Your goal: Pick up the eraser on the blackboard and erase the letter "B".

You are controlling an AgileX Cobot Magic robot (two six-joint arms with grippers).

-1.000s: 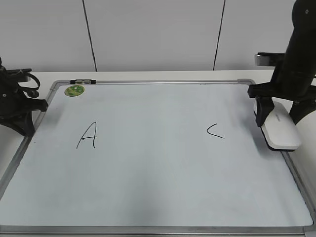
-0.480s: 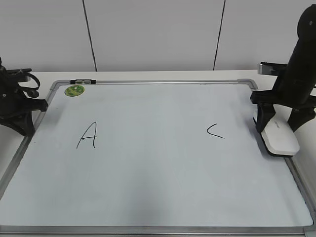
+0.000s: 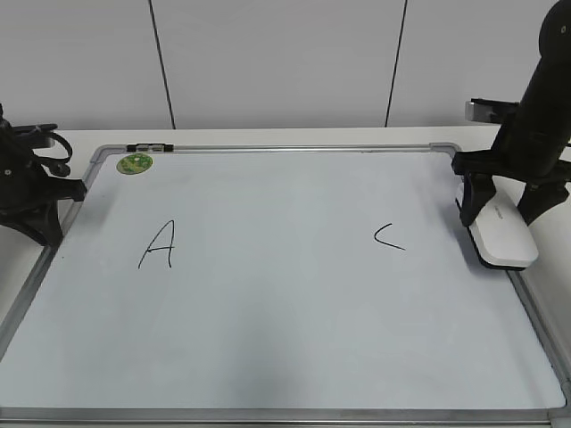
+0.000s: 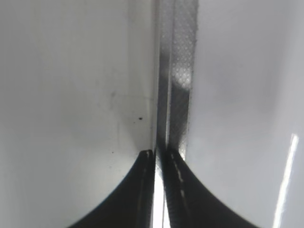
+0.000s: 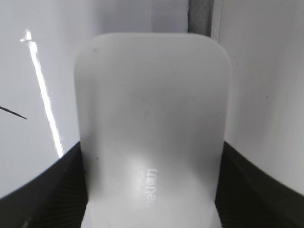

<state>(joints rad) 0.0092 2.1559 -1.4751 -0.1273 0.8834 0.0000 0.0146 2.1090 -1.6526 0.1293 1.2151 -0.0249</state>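
Observation:
The blackboard point(image 3: 285, 321) is a white dry-erase board lying flat in a grey frame. It carries a handwritten "A" point(image 3: 158, 245) and "C" point(image 3: 388, 237). No letter "B" shows between them; that area is blank. The white eraser point(image 3: 501, 239) lies at the board's right edge. My right gripper point(image 3: 501, 212) is shut on the eraser, one finger on each long side; the right wrist view shows the eraser point(image 5: 152, 104) between the jaws point(image 5: 152, 156). My left gripper point(image 3: 45, 230) is shut and empty at the board's left frame point(image 4: 178, 71).
A round green sticker point(image 3: 136, 163) sits in the board's far left corner, with a small black clip point(image 3: 150, 146) on the top frame. A white panelled wall stands behind the table. The board's grey frame point(image 5: 204, 16) runs just beyond the eraser.
The right gripper and the eraser shifted slightly along the board's right edge, first nearer, then back toward the far side. The left arm has not moved.

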